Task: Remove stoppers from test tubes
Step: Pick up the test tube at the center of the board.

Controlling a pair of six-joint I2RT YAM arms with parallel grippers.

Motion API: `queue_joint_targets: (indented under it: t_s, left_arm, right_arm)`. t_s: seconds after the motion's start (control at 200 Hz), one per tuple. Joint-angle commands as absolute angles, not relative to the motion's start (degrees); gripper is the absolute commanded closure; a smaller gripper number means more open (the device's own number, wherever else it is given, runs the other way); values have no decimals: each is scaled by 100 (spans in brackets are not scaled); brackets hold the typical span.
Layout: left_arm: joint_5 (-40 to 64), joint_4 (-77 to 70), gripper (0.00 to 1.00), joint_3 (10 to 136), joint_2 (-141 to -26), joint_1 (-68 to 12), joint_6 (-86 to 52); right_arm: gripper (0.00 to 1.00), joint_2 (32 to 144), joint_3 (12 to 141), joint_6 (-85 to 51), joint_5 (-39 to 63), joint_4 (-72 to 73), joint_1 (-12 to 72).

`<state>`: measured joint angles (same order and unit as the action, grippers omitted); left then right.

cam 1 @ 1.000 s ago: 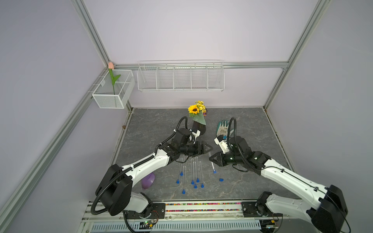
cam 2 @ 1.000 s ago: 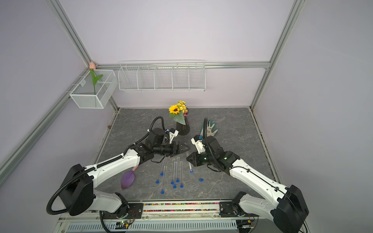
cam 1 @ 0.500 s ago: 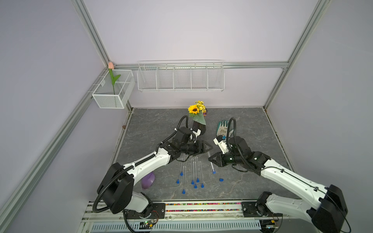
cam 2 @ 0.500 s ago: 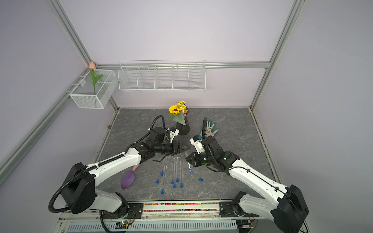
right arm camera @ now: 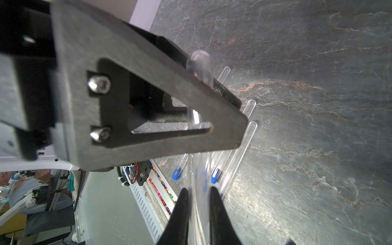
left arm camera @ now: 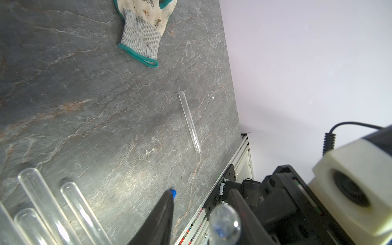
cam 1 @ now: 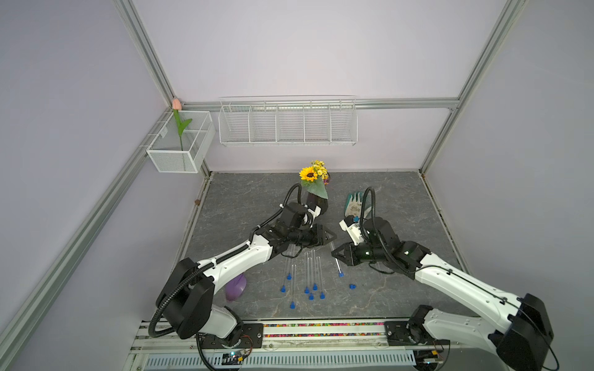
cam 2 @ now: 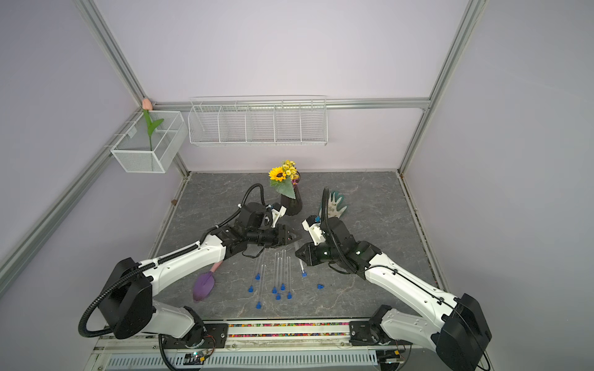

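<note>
My right gripper point(cam 1: 333, 253) point(right arm camera: 199, 189) is shut on a clear test tube point(cam 1: 336, 261) point(right arm camera: 199, 165), held off the table. The tube's blue stopper point(cam 1: 341, 274) point(cam 2: 304, 274) points toward the front rail. My left gripper point(cam 1: 334, 238) point(left arm camera: 200, 193) stands open around the tube's rounded end point(left arm camera: 224, 219). That end lies against one finger, with a gap to the other finger point(left arm camera: 163, 210). Several more test tubes point(cam 1: 308, 269) lie side by side on the table, blue stoppers point(cam 1: 315, 286) at their near ends. One loose stopper point(cam 1: 352, 286) lies to their right.
A dark vase with a sunflower point(cam 1: 316, 199) and a work glove point(cam 1: 353, 204) sit behind the grippers. A purple scoop point(cam 1: 236, 287) lies under the left arm. A bare tube point(left arm camera: 189, 122) lies alone near the right wall. Wire baskets point(cam 1: 287, 123) hang on the back wall.
My left gripper has edged slightly right, and its jaws have narrowed around the held tube's rounded end. The right gripper has kept its grip and barely moved.
</note>
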<state>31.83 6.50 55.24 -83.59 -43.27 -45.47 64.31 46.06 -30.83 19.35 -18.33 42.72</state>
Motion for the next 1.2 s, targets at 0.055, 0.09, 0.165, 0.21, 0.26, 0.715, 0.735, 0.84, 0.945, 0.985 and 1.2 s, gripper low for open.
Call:
queue_joint_targets:
  t_s: [0.055,0.09,0.165,0.21,0.26,0.715,0.735,0.84,0.945,0.985,1.2]
  left_arm:
    - [3120,829,65,5671,-8420,-4350,-4439]
    - [3115,826,68,5669,-8420,-4350,-4440]
    - [3096,851,72,5669,-8427,-4351,-4441]
    - [3094,868,76,5677,-8432,-4355,-4441]
    - [3098,879,81,5687,-8454,-4347,-4443]
    - [2947,1136,98,5731,-8529,-4346,-4360]
    - [2932,1162,99,5739,-8538,-4350,-4362]
    - [2799,1321,100,5792,-8547,-4346,-4375]
    - [2730,1339,100,5792,-8519,-4344,-4433]
    - [2708,1352,100,5796,-8500,-4351,-4462]
    - [2563,1413,100,5858,-8474,-4348,-4555]
  right_arm:
    - [84,6464,4711,-2992,1883,-1802,4315]
    - [84,6469,4710,-2997,1880,-1801,4315]
    - [84,6469,4711,-2987,1857,-1806,4315]
    - [84,6471,4719,-2986,1861,-1815,4315]
    - [84,6469,4742,-2967,1846,-1835,4314]
    - [66,6348,4775,-2811,1596,-2088,4305]
    - [63,6338,4785,-2805,1569,-2118,4298]
    - [45,6268,4864,-2752,1400,-2285,4287]
    - [33,6165,4919,-2691,1221,-2439,4287]
    - [31,6115,4922,-2681,1130,-2484,4282]
    - [25,5902,4873,-2593,817,-2584,4286]
